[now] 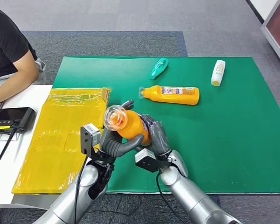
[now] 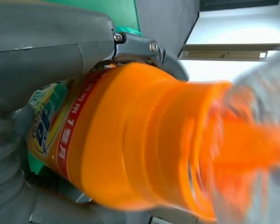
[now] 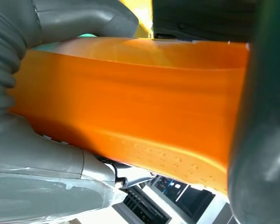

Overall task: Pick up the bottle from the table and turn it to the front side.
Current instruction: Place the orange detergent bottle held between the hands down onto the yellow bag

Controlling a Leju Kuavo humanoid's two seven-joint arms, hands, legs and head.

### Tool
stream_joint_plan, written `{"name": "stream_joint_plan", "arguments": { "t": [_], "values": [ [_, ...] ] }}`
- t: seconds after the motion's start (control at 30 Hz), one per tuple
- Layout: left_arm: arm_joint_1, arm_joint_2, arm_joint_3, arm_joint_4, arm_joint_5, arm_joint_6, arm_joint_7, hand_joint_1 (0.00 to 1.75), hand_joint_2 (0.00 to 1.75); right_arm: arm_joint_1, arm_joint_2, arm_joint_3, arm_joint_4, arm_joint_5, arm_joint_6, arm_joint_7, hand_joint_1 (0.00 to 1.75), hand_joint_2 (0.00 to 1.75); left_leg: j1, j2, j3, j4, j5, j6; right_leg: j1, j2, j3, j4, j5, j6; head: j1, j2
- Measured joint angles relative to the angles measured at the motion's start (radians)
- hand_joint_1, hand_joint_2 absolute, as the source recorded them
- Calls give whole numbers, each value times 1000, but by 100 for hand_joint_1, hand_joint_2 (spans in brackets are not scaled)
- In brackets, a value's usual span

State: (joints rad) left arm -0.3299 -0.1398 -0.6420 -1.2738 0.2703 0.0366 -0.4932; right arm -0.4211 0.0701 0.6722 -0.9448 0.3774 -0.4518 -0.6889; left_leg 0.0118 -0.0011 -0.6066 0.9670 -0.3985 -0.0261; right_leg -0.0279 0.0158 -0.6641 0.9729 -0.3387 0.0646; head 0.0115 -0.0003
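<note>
Fingers [image 1: 122, 145] of our left hand [image 1: 115, 142] wrapped under the neck end of the orange bottle [image 1: 131, 126], thumb curling over the top; our right hand [image 1: 156, 135] closed its fingers round the base end. Both hands held it clear of the green mat [image 1: 237, 140]. The bottle's long axis ran roughly from ten o'clock to four o'clock in the head view, the clear cap [image 1: 115, 117] pointing toward ten o'clock and tipped up toward us. The left wrist view showed a printed label [image 2: 57, 135] on the side facing that hand, so we judged that the turn to the front called for rolling it about that long axis, both hands equally near. Both forearms rose from six o'clock and converged. Beyond lay a second orange bottle [image 1: 172, 94], a teal bottle [image 1: 158, 68], a white bottle [image 1: 218, 72], a yellow bag [image 1: 57, 140] on the counter [image 1: 11, 154], and a person's arm [image 1: 15, 77].
</note>
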Motion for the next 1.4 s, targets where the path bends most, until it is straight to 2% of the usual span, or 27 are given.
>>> {"name": "stream_joint_plan", "arguments": {
  "t": [0.3,0.4,0.5,0.53,0.63,0.73,0.9,1.4],
  "values": [
    [-1,0,2,2,-6,-1,-5,175,175,16,-3,0,-6,9,5,1,175,175,0,0,-1,0,0,0,0,0,-1,0,0,0,0,0],
    [-1,1,2,2,-8,-3,-11,175,175,27,-4,0,-19,11,13,1,167,175,0,0,-1,0,1,0,0,0,-1,0,1,0,0,0],
    [1,1,3,1,-10,-4,-16,175,175,34,-5,-1,-29,10,21,2,93,175,0,0,-1,0,1,0,0,0,-1,0,1,0,0,0],
    [2,1,3,1,-10,-4,-18,175,175,36,-5,-1,-31,8,26,2,58,175,0,0,-1,0,1,0,0,0,-1,0,1,0,0,0],
    [4,1,5,1,-5,-4,-21,175,175,43,-6,-2,-38,-22,61,0,23,175,0,0,-1,0,1,0,0,0,-1,0,1,0,0,0],
    [6,1,12,1,3,0,-22,175,175,56,-7,-3,-51,-69,108,-2,21,175,0,0,-1,0,1,0,0,0,-1,0,1,-1,0,0],
    [11,1,28,1,10,7,-27,175,175,71,-11,-9,-69,-101,131,-4,0,175,0,0,-1,0,1,0,0,0,-2,0,1,-1,0,0],
    [16,21,58,1,-22,74,-50,175,175,111,-46,-75,-107,-198,175,-5,0,175,0,0,-2,0,2,-1,0,0,-2,0,2,-1,0,0]
  ]
}}
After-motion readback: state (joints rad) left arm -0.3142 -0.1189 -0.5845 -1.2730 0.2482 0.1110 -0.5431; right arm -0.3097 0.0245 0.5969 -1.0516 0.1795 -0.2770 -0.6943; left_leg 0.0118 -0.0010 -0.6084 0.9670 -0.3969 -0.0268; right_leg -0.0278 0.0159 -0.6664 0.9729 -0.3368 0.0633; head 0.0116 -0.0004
